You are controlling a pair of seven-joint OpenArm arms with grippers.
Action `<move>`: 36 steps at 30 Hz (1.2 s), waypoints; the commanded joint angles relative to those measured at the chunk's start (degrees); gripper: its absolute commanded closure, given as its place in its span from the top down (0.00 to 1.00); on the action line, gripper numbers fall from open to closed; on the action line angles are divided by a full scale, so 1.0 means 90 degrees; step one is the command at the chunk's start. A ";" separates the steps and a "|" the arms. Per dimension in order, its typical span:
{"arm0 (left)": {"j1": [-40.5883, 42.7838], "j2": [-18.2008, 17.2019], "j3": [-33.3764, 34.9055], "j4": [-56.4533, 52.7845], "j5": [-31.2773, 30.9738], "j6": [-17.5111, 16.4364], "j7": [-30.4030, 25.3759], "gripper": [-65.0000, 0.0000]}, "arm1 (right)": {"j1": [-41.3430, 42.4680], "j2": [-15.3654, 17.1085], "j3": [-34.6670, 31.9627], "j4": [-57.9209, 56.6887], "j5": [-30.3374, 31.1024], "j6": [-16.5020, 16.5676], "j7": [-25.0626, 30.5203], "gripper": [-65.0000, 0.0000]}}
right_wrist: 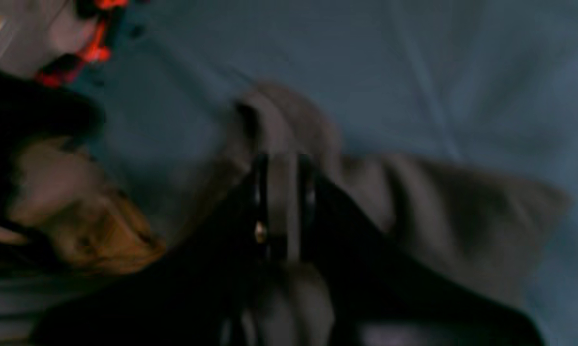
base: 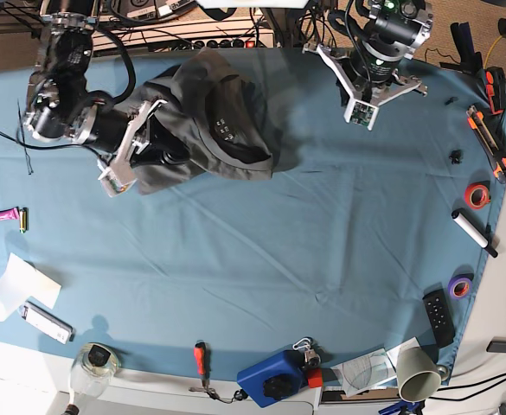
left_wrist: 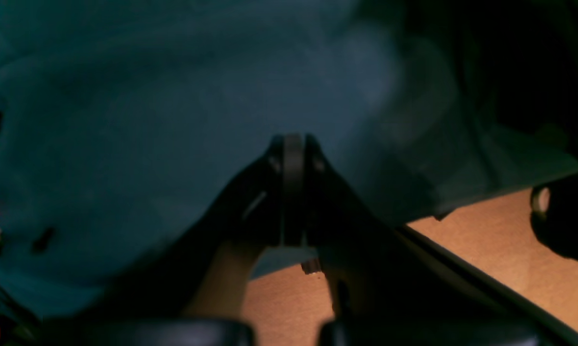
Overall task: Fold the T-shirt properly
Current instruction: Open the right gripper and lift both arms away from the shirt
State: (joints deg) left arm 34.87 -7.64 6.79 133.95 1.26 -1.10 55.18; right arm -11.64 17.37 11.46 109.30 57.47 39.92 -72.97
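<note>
The T-shirt [base: 257,143] isn't folded yet. It lies in a messy heap on the blue cloth [base: 235,268] that covers the table, by the edge where the arms come in, toward the corner on the right arm's side. One bit sticks up in a soft bump, and some of it is under the right arm. I can't see a flat body, two neat sleeves or a straight fold, so I'd say the job is at the very start, w/ nearly all of it left to do.

The left pincer [left_wrist: 293,142] is closed w/ nothing in it. It hangs over the bare cloth, well apart from the tee. The right pincer [right_wrist: 285,163] is high up over the tee, and gray cloth shows between its tips. That view is blurry, so I can't tell if it has a grip or is just a bit open.

What's left, I think: pull the tee out of its heap, spread it flat, find the neck and sleeves, fold the sides in, then fold it up small & smooth it. There's lots of bare cloth in the middle of the table for that. The left pincer prob. has to come over and help — one alone may just drag the heap around.
</note>
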 commanded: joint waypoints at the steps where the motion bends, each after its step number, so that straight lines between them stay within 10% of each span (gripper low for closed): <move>1: 0.0027 -0.0002 0.0010 0.0117 0.0010 0.0000 -0.0121 0.00 | 0.0041 -0.0012 0.0017 -0.0075 0.0005 0.0009 0.0308 0.06; 9: 0.0024 -0.0005 0.0010 0.0117 0.0100 0.0000 -0.0136 0.00 | 0.0270 -0.0146 0.0017 -0.1817 -0.0998 0.0009 0.1027 0.06; 18: 0.0024 -0.0022 0.0002 0.0117 0.1217 0.0209 -0.0138 0.00 | 0.0546 0.0063 0.0199 -0.0835 0.0185 0.0009 -0.0362 0.06; 36: 0.0274 -0.0318 -0.1829 0.0117 0.1093 0.0338 0.0493 0.00 | -0.1690 0.0063 0.3813 0.1166 0.0374 -0.0228 -0.0697 0.00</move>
State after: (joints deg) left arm 36.99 -10.20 -9.43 133.95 10.66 1.63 60.03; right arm -26.87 17.10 45.52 118.80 59.72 37.71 -80.36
